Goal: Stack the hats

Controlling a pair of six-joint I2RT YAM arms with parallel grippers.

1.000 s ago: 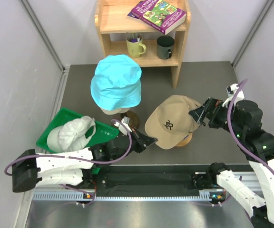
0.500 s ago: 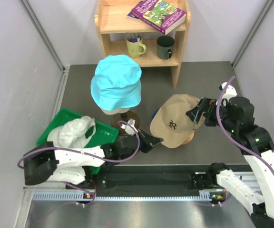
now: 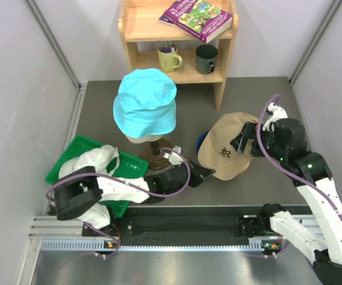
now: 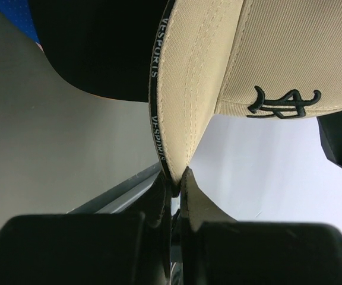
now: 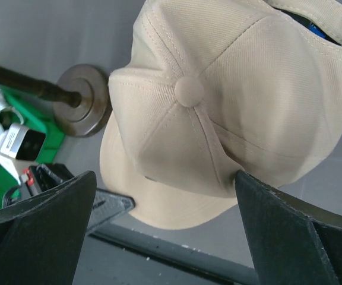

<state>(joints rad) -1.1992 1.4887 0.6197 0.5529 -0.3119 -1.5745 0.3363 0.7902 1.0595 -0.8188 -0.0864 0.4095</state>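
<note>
fingers [image 4: 162, 205] of the left gripper [image 3: 205, 173] are clamped on the very edge of the tan cap's [image 3: 227, 151] brim. the cap sits tilted at centre-right, over a royal blue cap [image 3: 202, 141] (only a sliver shows). so thin a pinch could slip and let the cap drop askew. the right gripper [image 3: 246, 138] stands wide apart at the crown, holding nothing; closing off-centre might crumple the soft fabric.

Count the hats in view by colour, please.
Cyan bucket hat: 1
Tan cap: 1
White cap: 1
Blue cap, only an edge showing: 1
Total: 4 in view; more may hide under the tan cap.
</note>
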